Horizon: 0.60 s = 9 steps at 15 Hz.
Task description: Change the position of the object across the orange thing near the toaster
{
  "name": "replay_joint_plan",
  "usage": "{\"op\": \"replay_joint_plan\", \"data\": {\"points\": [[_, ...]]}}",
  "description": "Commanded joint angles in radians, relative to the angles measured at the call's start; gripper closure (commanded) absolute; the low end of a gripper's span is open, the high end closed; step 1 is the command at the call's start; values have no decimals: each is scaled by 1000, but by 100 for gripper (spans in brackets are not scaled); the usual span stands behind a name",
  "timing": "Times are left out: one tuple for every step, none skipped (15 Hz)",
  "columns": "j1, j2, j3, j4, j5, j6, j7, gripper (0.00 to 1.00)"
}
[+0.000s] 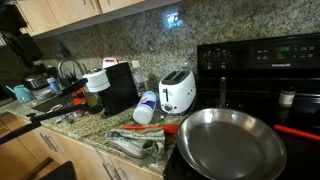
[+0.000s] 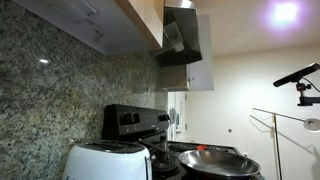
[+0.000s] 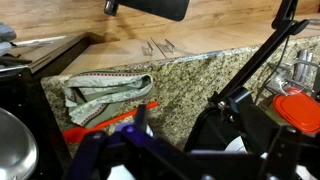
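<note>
A white toaster (image 1: 178, 92) stands on the granite counter and also shows in an exterior view (image 2: 105, 162). A white bottle (image 1: 146, 108) with a blue end lies on its side next to it. An orange, stick-like thing (image 1: 152, 128) lies in front of the bottle, beside a crumpled striped cloth (image 1: 135, 144). In the wrist view the orange thing (image 3: 100, 122) and the cloth (image 3: 105, 95) lie on the counter to the left. My gripper (image 3: 187, 112) hangs above the counter, open and empty. Dark blurred parts hide what lies under it.
A steel pan (image 1: 232, 140) sits on the black stove (image 1: 260, 60). A black coffee maker (image 1: 118, 88) stands left of the toaster, with sink clutter beyond. A range hood (image 2: 180, 40) hangs above the stove. A red-lidded item (image 3: 300, 110) lies at the wrist view's right edge.
</note>
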Motion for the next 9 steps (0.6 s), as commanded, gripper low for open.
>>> {"op": "replay_joint_plan", "data": {"points": [[-14,-1,9,3,8,-6,-8,0],[-20,25,23,9,17,47,3,0],[-31,46,38,9,27,129,20,0],[-23,86,35,25,37,172,5,0],[-13,113,32,32,56,233,-5,0],[-16,139,39,33,70,305,7,0],[-8,172,31,42,93,352,7,0],[-22,208,36,57,102,373,54,0],[-32,241,35,68,109,386,89,0]]}}
